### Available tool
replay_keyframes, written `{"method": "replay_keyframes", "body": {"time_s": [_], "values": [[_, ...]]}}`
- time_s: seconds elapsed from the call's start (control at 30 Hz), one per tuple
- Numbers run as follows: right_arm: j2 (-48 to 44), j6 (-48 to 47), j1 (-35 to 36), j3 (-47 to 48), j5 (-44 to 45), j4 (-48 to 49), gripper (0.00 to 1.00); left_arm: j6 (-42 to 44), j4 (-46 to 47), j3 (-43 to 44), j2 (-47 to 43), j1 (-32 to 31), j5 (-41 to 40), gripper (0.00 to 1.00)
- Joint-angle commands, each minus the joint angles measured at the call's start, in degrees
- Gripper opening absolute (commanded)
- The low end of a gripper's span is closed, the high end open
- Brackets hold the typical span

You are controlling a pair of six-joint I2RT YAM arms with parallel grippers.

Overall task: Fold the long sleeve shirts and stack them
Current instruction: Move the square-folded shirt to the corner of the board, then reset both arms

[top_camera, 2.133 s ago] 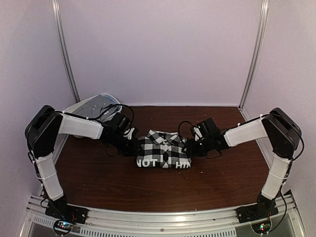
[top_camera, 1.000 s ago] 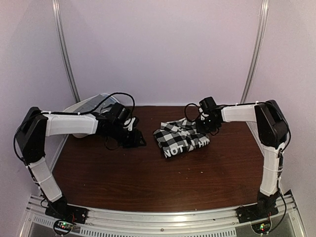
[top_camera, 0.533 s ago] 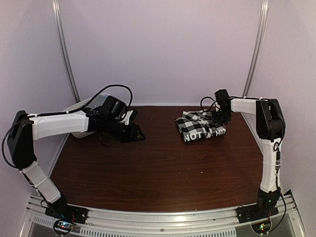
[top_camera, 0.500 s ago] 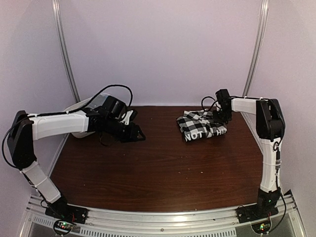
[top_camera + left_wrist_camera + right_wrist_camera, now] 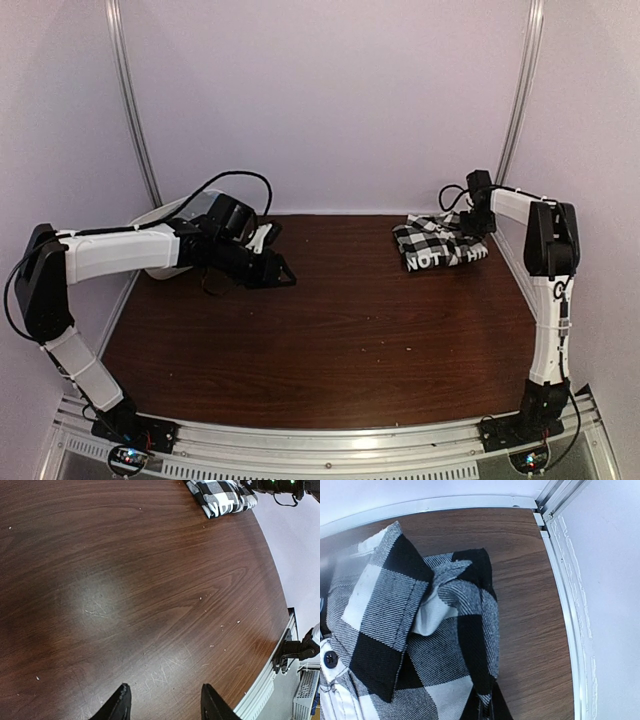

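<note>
The black-and-white checked shirt (image 5: 440, 243) is folded into a small bundle. It sits at about 2 o'clock on the brown table (image 5: 330, 340), close to the back right corner. The right gripper (image 5: 474, 226) is right at the shirt's far right edge. In the right wrist view the cloth runs down to where the fingers would be, but I cannot tell if the jaws are pinching it or open.

The left gripper (image 5: 162, 702) hangs over bare wood at about 10 o'clock, well apart from the shirt. Its jaws are wide and hold nothing. A white tub (image 5: 165, 215) sits behind the left arm.

I think this step is putting the folded shirt in its stacking spot. Next, the right gripper should let go and lift away gently so the folds do not come undone. No other shirt is in sight on the table.
</note>
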Motion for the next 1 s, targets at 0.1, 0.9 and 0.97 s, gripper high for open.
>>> {"method": "replay_keyframes", "body": {"time_s": [0.1, 0.9, 0.97], "values": [[3.35, -1.25, -2.65, 4.95, 2.12, -1.88, 0.02, 1.43, 1.89, 1.27, 1.06, -0.15, 1.97, 0.48], [-17.81, 6.33, 1.69, -13.59, 0.03, 1.39, 1.00, 2.05, 2.36, 5.44, 0.49, -0.14, -2.89, 0.94], [-21.12, 6.52, 3.39, -17.19, 0.45, 2.33, 1.00, 2.34, 1.84, 5.66, -0.05, -0.15, -4.62, 0.96]]}}
